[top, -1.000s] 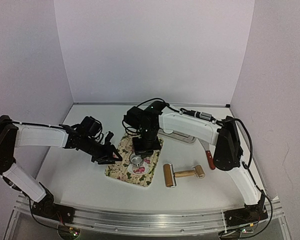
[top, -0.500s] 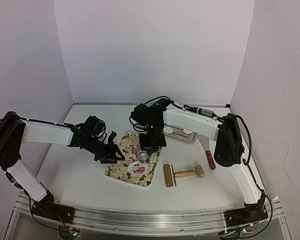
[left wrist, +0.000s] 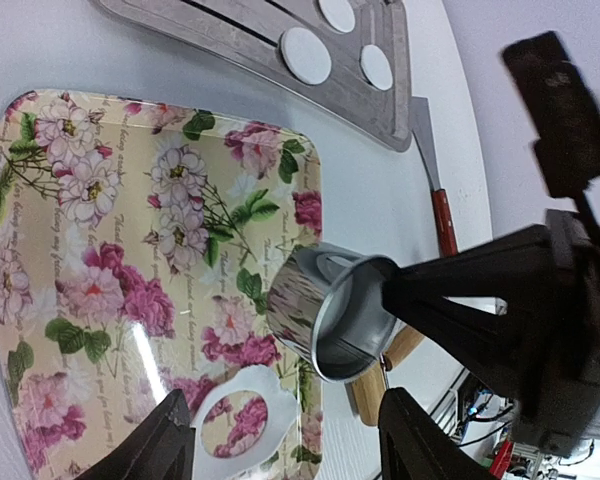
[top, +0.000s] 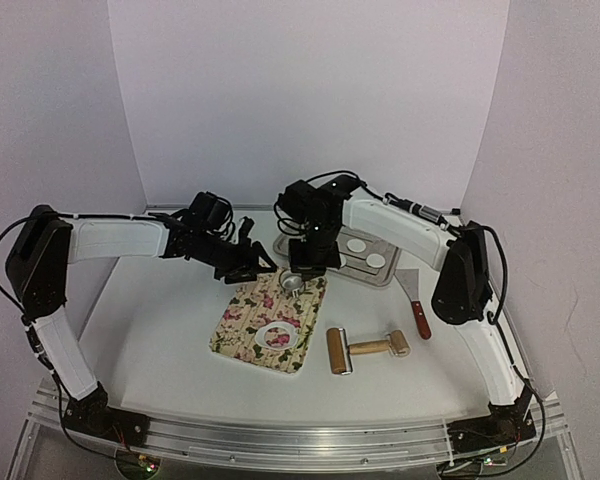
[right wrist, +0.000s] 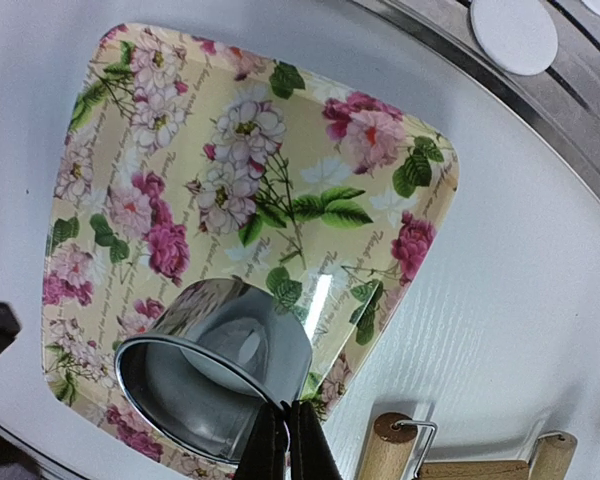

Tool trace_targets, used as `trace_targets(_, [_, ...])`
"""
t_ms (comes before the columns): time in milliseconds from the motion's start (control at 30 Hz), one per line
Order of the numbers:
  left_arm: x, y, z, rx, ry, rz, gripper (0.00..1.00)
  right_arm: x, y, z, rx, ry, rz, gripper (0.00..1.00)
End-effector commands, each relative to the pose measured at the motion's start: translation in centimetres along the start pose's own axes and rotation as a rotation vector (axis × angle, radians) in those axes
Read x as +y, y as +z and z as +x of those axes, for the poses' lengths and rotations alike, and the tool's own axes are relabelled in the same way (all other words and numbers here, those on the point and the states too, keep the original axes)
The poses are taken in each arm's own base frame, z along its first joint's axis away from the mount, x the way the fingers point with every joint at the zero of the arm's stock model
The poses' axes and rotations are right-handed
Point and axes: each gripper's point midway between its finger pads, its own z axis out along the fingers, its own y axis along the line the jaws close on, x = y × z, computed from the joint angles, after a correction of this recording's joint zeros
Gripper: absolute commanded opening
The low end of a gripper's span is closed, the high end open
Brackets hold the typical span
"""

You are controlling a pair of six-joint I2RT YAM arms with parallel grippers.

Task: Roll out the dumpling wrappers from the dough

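Dumpling wrappers (left wrist: 306,54) lie on the grey tray (left wrist: 385,115).

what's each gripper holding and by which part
Right gripper pinches the metal ring cutter by its rim, over the floral tray. Left gripper is open, holding nothing.

Faint cursive lettering printed across the floral tray (left wrist: 130,190), too small to read, nothing else legible

White arm links (top: 110,238), black joints (top: 462,285)
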Motion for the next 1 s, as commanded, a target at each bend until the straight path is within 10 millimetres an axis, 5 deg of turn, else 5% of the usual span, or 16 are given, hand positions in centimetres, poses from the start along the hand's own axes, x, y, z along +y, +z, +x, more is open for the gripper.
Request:
trace_targets(0, [0.7,1.9,-1.2,0.02,-0.018,-0.037,0.88,0.6,-0.4,-1.3,-0.027,-0.02,-0.03,0.0])
trace_targets(367, [0.7,5.7,-1.9,0.063,0.029,-0.124,0.92,1.2,0.4,-1.3,0.003,-0.046,-0.074,0.0])
trace_targets(500, [2.8,7.0,-1.1,0.114,0.015,-0.273,0.91,1.1,0.4,-1.5,0.001,-0.055,-0.076,0.0])
trace_targets(967, [4.0,8.7,-0.3,0.149,-0.01,-0.391,0.88,2.0,0.5,-2.1,-0.015,-0.085,-0.11,0.0])
